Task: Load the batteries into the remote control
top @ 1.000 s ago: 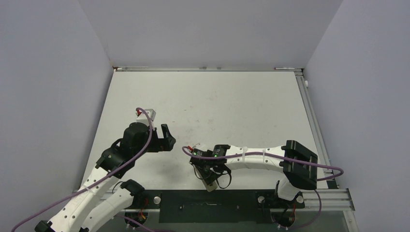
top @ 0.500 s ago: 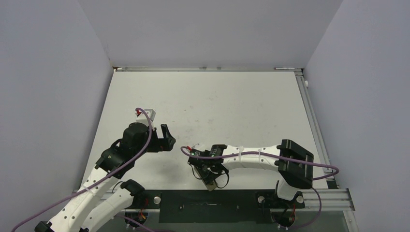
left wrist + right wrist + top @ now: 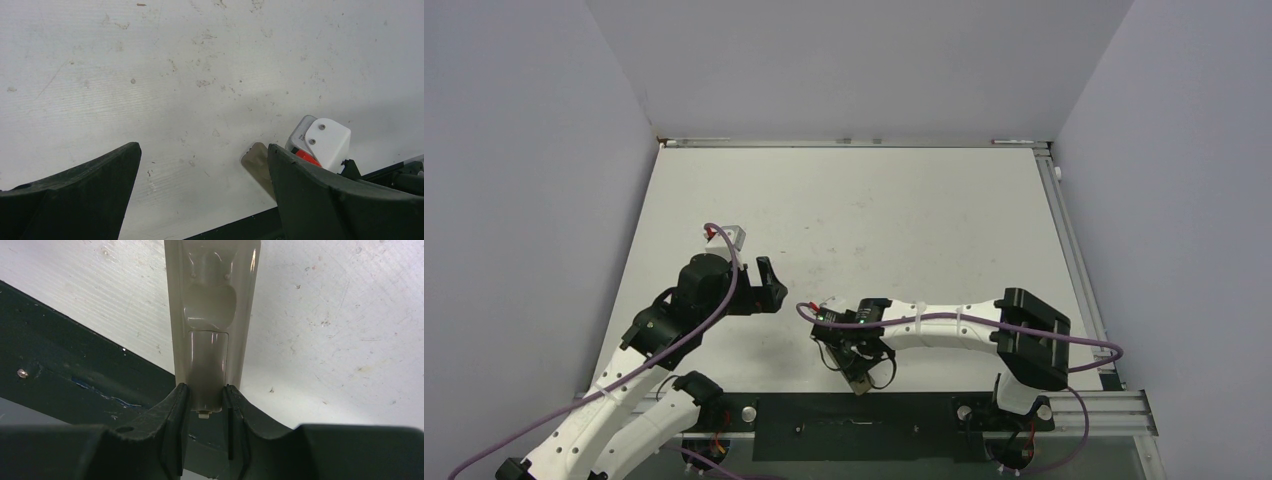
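Pinching end of slim, smooth beige remote control point(image 3: 212, 315) in right gripper point(image 3: 207, 395), long axis pointing straight away from fingers; holding left gripper point(image 3: 202, 150) spread wide beside it.

The top camera sits high above the remote control point(image 3: 860, 381) and looks down on the whole tabletop point(image 3: 874, 200). The left wrist camera is low, off to one side of the remote control, looking past its own fingers point(image 3: 75, 195); only a beige end shows. The right wrist camera is very close over its back. All three views share it.
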### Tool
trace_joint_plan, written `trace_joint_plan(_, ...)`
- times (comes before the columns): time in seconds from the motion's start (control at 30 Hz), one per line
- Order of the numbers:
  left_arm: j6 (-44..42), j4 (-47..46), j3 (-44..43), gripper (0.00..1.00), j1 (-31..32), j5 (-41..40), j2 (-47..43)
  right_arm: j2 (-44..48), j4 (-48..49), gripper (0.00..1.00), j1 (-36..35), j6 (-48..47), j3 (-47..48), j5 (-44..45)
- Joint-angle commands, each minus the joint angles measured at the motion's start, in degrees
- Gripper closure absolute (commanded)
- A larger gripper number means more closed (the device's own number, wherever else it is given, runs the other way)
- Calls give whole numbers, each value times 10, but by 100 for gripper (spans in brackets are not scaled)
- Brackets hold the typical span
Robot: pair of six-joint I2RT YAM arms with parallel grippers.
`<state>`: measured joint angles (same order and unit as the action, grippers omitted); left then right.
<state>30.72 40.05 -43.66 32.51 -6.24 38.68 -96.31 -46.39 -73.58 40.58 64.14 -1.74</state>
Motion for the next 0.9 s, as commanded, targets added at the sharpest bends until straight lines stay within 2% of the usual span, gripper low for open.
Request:
trace_joint_plan(0.0,-9,-15,-8,4,-3,-4,-6,-8,3,91,-3,0,24,16)
trace_joint_plan(0.17,-10,-15,-8,4,-3,-4,-5,-15,4,91,-3,-1,27,32)
trace_joint_plan(0.37,-10,-15,-8,4,-3,-4,-4,-22,4,83,-3,-2,29,32)
trace_joint_plan(0.53,-10,-16,-7,4,-3,-3,-4,-22,6,72,-3,1,30,33)
trace_joint_plan(0.77,-11,-17,-7,4,-3,-1,-2,-26,8,53,-4,2,35,35)
trace_joint_plan(0.87,-11,-18,-7,4,-3,0,-2,-26,3,49,-4,3,42,41)
